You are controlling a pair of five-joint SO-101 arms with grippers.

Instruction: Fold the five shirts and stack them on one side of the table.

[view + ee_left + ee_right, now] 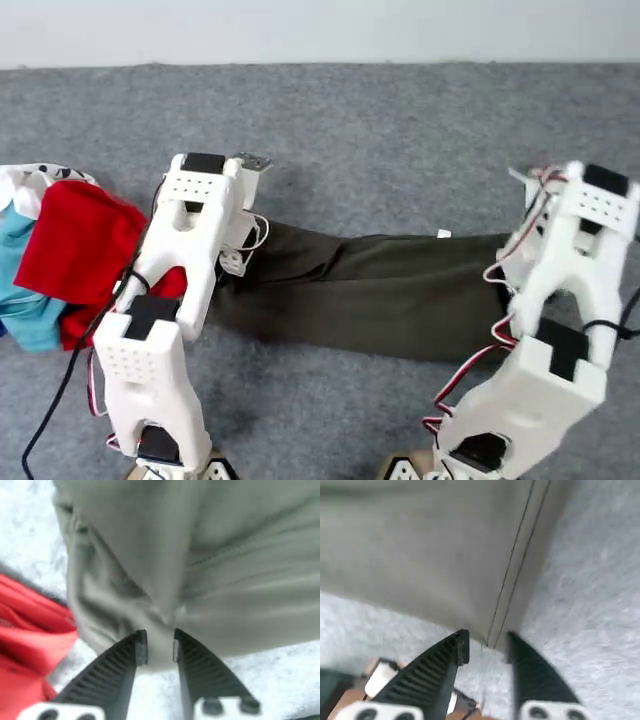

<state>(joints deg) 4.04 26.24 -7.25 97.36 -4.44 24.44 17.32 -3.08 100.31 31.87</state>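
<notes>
High view. The olive shirt (370,290) lies stretched out long across the grey table (400,120). The left arm (190,220) stands over one end of it and the right arm (570,260) over the other. Both arms are bent forward and down, with their wrists low at the cloth. Just past the left-arm end of the olive shirt sits a loose heap made up of a red shirt (75,245), a teal shirt (25,300) and a bit of white patterned cloth, none of it folded. Judged step: an early fold on the olive shirt, with both ends about to be taken up for a lengthwise turn. Most of the task is still ahead.

Left wrist view. The left gripper (157,647) is part open above a bunched fold of the olive shirt. The narrow gap between the jaws is empty, and cloth lies wrinkled beyond them. The red shirt lies close beside this end.

Right wrist view. The right gripper (486,647) is open over the hemmed corner of the olive shirt. The jaws stand somewhat wider here, and the corner lies on the table beyond the tips, so I read it as not yet grasped.

The next move probably calls for both arms to grip their ends and carry them the same way together, keeping the span taut, and to lay that edge onto the far edge. Uneven travel would skew the fold. The left-arm end could also drag the red shirt along.
</notes>
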